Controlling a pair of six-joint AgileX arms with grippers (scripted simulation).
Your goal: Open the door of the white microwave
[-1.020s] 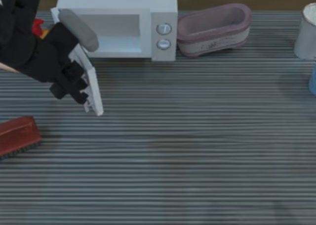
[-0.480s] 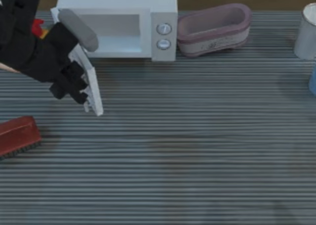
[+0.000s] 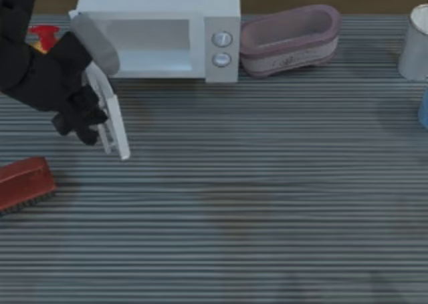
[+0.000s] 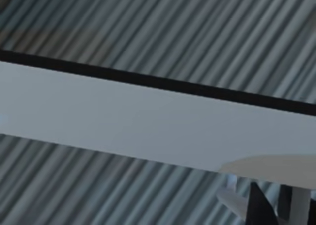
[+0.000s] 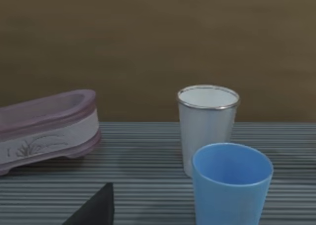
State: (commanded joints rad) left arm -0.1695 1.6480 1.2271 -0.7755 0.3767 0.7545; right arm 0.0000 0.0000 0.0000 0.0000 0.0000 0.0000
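- Door (image 3: 114,113): flat white rectangular panel of the small boxy white microwave (image 3: 158,0), swung well out from the front and hinged at the oven's left corner; its free edge points toward the near side of the table, and the pale cavity stands exposed.
- White microwave: at the far edge of the grey striped table (image 3: 267,204), left of centre, with two round grey-white knobs (image 3: 222,49) on its right front panel.
- Left gripper (image 3: 93,120): black, at the outer face of the door near its free edge, on the door's left side; its fingers appear closed on the door's edge or handle, though the grip itself is partly hidden by the arm.
- Left wrist view: a broad white band of the door (image 4: 148,126) crosses the striped tabletop.
- Right gripper: not visible from above; whether its fingers are apart or together cannot be told.
- Oval pink-grey tub (image 3: 291,40): just beside the microwave's right side.
- White cup with a silver rim (image 5: 207,126) and blue cup (image 5: 231,183): at the table's far right, close together.
- Red-brown brush (image 3: 25,182): at the left edge.
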